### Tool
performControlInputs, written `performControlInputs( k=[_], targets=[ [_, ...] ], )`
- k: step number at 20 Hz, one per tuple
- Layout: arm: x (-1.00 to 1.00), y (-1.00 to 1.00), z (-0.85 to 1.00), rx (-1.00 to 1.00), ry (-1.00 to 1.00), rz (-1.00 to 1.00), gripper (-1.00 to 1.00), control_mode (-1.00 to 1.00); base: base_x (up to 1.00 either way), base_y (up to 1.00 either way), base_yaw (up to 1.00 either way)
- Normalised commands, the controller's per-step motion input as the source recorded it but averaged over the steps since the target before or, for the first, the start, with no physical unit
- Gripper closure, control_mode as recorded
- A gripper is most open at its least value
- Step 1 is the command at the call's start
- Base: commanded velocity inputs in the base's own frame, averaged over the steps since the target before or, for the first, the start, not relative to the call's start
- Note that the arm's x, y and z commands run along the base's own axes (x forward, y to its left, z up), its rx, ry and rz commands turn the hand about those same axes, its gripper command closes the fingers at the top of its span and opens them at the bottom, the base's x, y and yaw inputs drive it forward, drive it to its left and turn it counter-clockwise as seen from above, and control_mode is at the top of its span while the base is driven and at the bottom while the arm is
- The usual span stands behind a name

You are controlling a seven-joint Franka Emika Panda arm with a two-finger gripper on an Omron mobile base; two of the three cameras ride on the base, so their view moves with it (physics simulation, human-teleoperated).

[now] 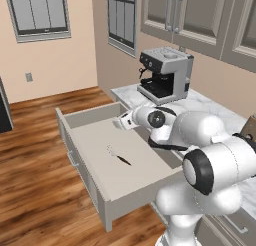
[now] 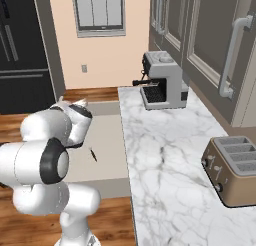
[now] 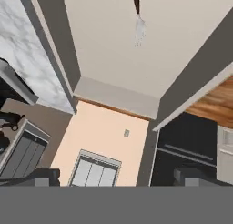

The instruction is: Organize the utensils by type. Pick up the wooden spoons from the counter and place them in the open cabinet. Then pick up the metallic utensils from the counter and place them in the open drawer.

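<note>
On the drawer (image 1: 90, 140) floor a black-handled utensil (image 1: 120, 158) is lying, probably the short metallic one, so that step looks done. No spoon or fork is lying on the counter (image 2: 170, 155). Near the drawer's far end the gripper (image 3: 117, 175) is hovering, jaws parted and empty.

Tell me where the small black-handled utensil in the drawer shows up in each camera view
Left base view: the black-handled utensil lies mid-floor of the open drawer, left of the arm.
Right base view: it lies on the drawer floor, beside the arm's elbow, left of the counter.
Hand view: it is at the top edge, handle cut off, silvery tip pointing down.
Shared landmark: the coffee machine.
</note>
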Motion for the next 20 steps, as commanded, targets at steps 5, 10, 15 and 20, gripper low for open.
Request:
performControlInputs(
  k=[5,10,15,20],
  targets=[
    [-0.80,-0.39,0.59,0.50,-0.13,0.00,-1.00,-1.00,0.00,0.00,0.00],
    [-0.84,-0.56,1.00,0.74,-0.25,0.00,-1.00,-1.00,0.00,0.00,0.00],
    [-0.78,-0.40,1.00,0.77,-0.16,0.00,-1.00,-1.00,0.00,0.00,0.00],
    [-0.41,-0.34,0.97,0.82,-0.05,-0.08,-1.00,-1.00,0.00,0.00,0.00]
  ],
)
